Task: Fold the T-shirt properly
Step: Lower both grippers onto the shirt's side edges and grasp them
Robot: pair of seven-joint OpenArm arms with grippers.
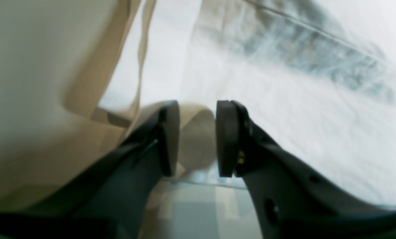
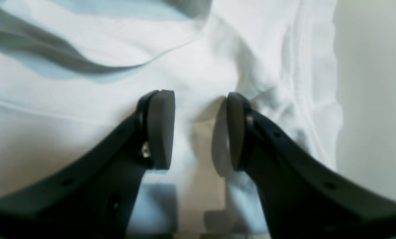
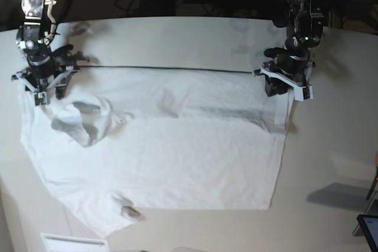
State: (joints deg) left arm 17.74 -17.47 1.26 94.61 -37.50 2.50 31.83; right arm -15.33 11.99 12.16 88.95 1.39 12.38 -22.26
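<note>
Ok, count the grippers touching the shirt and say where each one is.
2. The right gripper sits at the T-shirt's far corner on the base view's left, the left gripper at its far corner on that view's right. Both look open.

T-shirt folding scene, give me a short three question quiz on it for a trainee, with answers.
1. True or false: the T-shirt lies spread on the table.
2. In the base view, which gripper is at the shirt's right edge: A left, B right?
3. Fill in: in both wrist views the jaws stand ____.

Key: 1 true. 2 A, the left gripper; the right gripper is at the other edge. 3 open.
</note>
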